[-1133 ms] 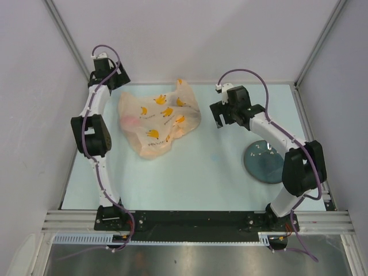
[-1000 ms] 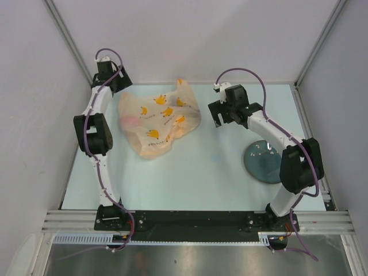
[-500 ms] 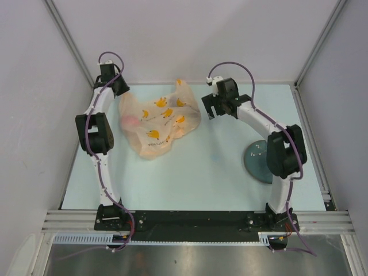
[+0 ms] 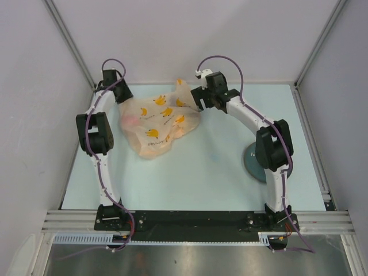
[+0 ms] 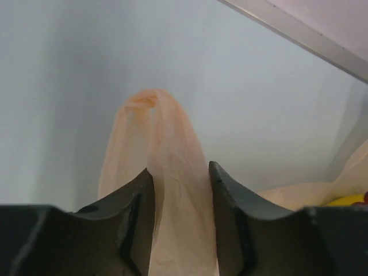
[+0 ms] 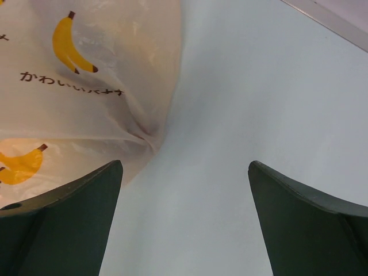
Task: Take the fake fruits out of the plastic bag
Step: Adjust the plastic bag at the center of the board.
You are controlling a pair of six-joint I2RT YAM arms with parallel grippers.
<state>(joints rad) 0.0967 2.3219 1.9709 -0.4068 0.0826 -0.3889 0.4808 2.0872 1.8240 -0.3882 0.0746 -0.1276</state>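
Note:
The plastic bag point(image 4: 160, 122), peach-orange with printed yellow bananas, lies crumpled at the back middle of the table. A pink-red fake fruit point(image 4: 131, 121) shows faintly through its left side; the other fruits are hidden inside. My left gripper point(image 4: 122, 93) is at the bag's back left corner. In the left wrist view a handle loop of the bag point(image 5: 158, 144) fills the gap of the left gripper point(image 5: 179, 172), which is closing on it. My right gripper point(image 4: 200, 103) hangs open at the bag's right edge. In its wrist view the right gripper point(image 6: 185, 167) has only table between its fingers, with the bag point(image 6: 86, 86) beside the left finger.
A dark blue-grey round plate point(image 4: 257, 167) lies at the right, partly behind the right arm. White walls and a metal frame close in the back and sides. A yellow bit point(image 5: 349, 200) shows at the left wrist view's right edge.
The right arm has swung left from a little way off to the bag's right edge, jaws still wide. The left gripper has shifted slightly right and narrowed round the bag's handle.

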